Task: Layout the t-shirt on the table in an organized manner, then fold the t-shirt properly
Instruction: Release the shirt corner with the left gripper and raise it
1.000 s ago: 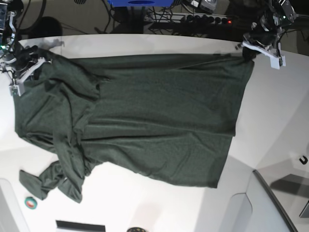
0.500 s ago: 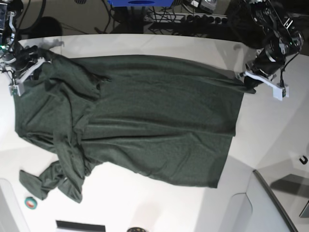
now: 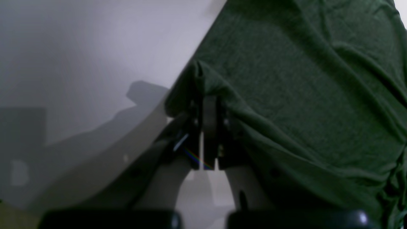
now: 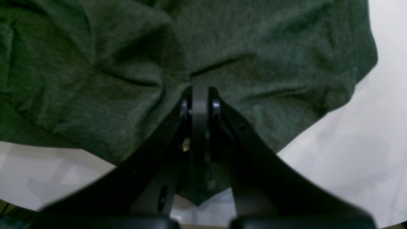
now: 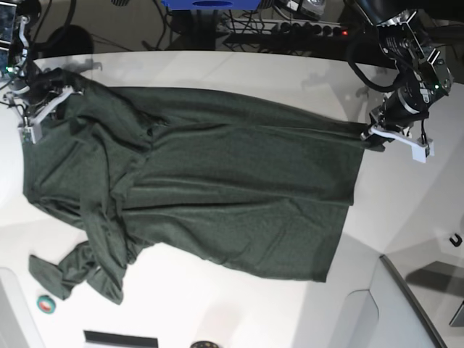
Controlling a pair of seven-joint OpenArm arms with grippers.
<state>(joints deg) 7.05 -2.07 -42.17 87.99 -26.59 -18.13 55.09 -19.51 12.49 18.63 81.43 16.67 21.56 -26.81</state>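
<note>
The table (image 5: 239, 69) is big and white, with a curved edge at the top of the base view. Dark cables and gear sit behind it.

The shirt (image 5: 217, 196) is dark green and lies spread across the middle of the table. Most of its body is flat, with long soft wrinkles. On the base view's left side the cloth is bunched up, and one sleeve (image 5: 61, 272) trails off toward the bottom left in a crumpled heap. The straight hem is on that view's right side.

The left claw (image 5: 373, 134) is at the upper hem corner, on the base view's right. Its jaws are pressed together and pinch a fold of the shirt. In the left wrist view the cloth (image 3: 302, 79) bunches up right at the claw (image 3: 208, 109) tips, with white table beside it.

The right claw (image 5: 54, 90) is at the top left corner of the shirt in the base view. Its jaws are also squeezed tight on the cloth. The right wrist view shows the claw (image 4: 198, 95) tips buried in a pucker of green fabric (image 4: 111, 63).

A small round green and red thing (image 5: 46, 304) lies on the table near the sleeve, apart from it.
</note>
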